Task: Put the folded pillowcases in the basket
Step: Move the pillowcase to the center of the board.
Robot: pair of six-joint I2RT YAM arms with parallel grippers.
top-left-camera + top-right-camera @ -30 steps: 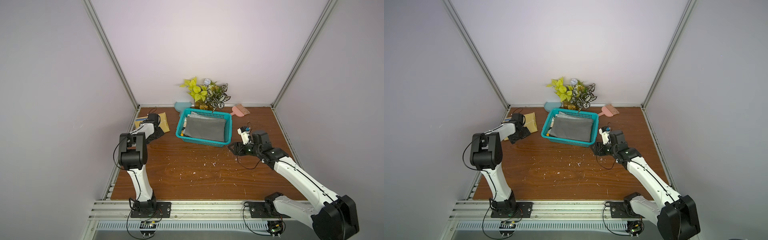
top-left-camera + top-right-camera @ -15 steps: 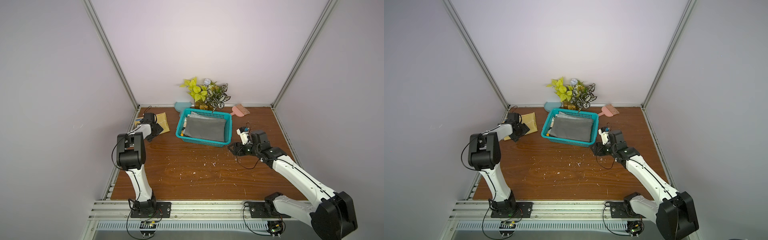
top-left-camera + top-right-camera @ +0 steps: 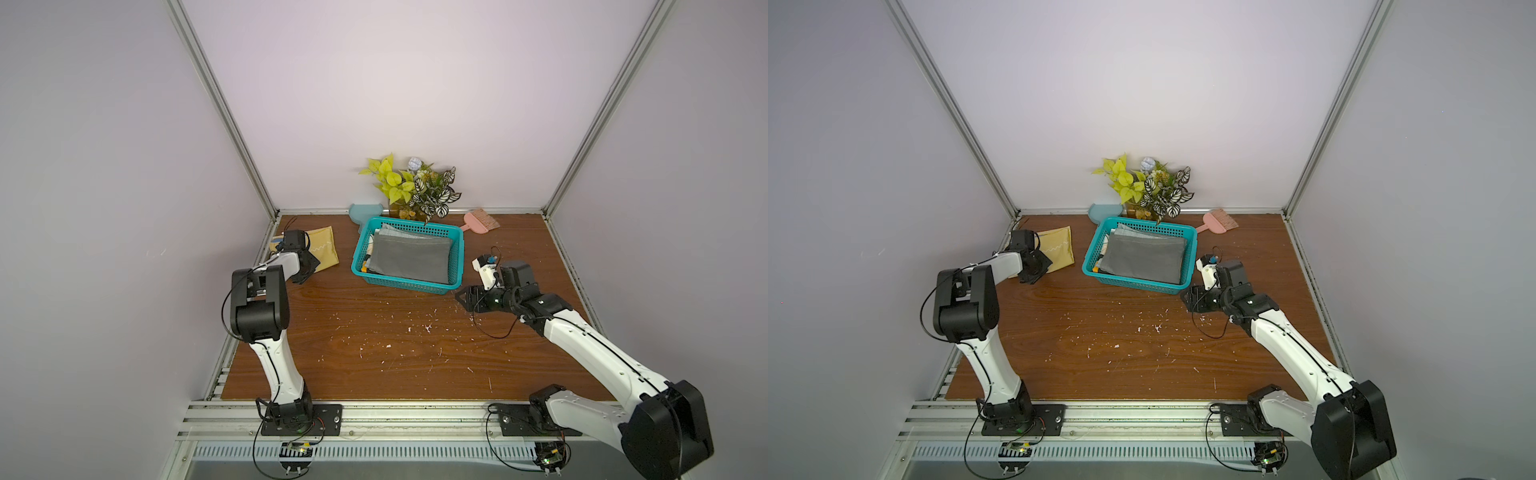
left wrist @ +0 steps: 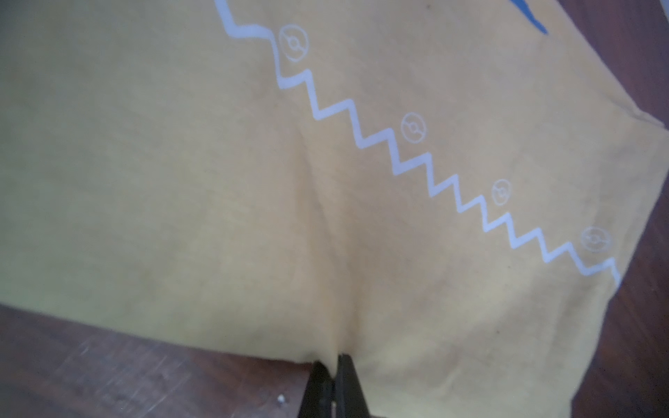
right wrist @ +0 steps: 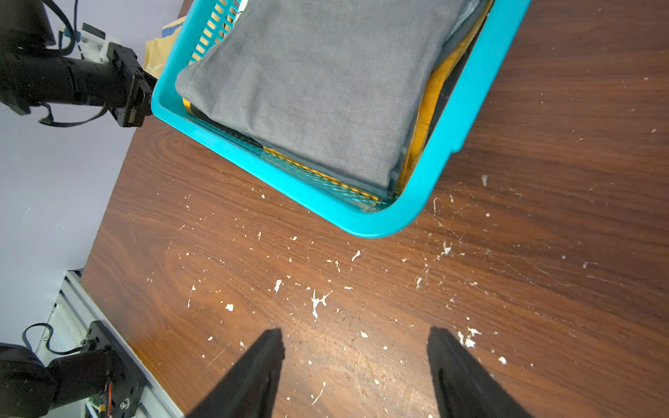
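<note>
**Now pinched at one edge: a soft pillowcase, apart from the basket**

Nearest, the right tool (image 5: 354, 331) hangs wide open over bare desk (image 3: 374, 353), holding nothing, close to a corner of the basket (image 3: 399, 283). Further in, the left tool (image 4: 333, 362) is closed tight on the near edge of the folded pillowcase (image 4: 253, 181), puckering the fabric into a ridge. The pillowcase lies flat on the desk, to the left of the basket and clear of it. It looks light and limp; held by one edge, its folds will likely sag open. Whether the pinch catches every layer I cannot tell. A grey cloth (image 3: 409, 259) already tops the basket.
</note>
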